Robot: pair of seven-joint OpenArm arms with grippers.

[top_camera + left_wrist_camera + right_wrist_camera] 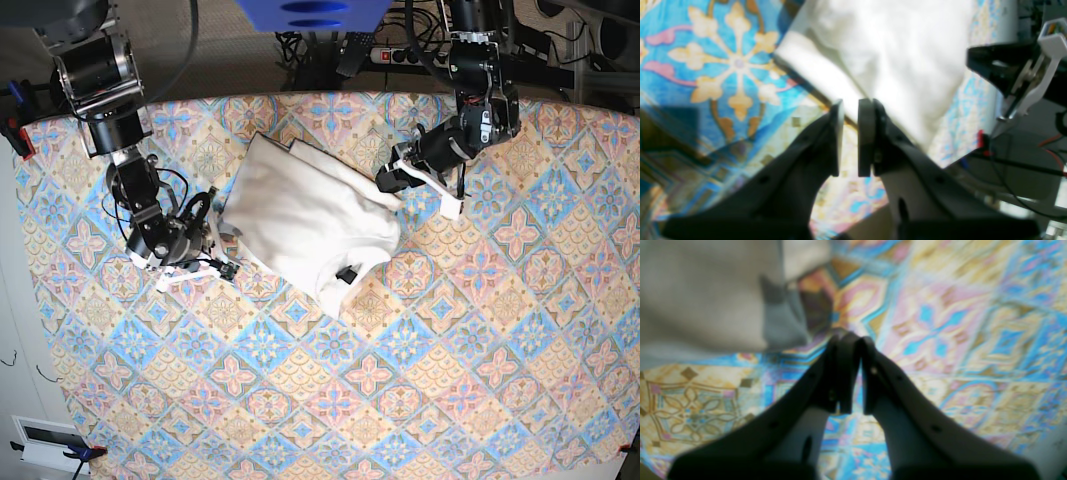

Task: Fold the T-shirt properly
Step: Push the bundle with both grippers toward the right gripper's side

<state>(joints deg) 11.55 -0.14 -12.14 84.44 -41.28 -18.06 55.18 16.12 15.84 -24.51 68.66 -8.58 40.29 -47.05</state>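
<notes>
Left gripper (850,138) narrowly agape, empty.

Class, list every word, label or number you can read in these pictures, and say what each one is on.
None can be read.
T-shirt: only its plain white side shows; no print in view.
Small dark tag: too small to read.
Patterned tablecloth: ornament only, no lettering.

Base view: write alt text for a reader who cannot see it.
A white T-shirt, folded plain side up with a small dark tag showing, lies on a table covered by a colourful patterned cloth. The left gripper sits at the shirt's far edge; the right gripper rests on the cloth just beside the shirt.
</notes>
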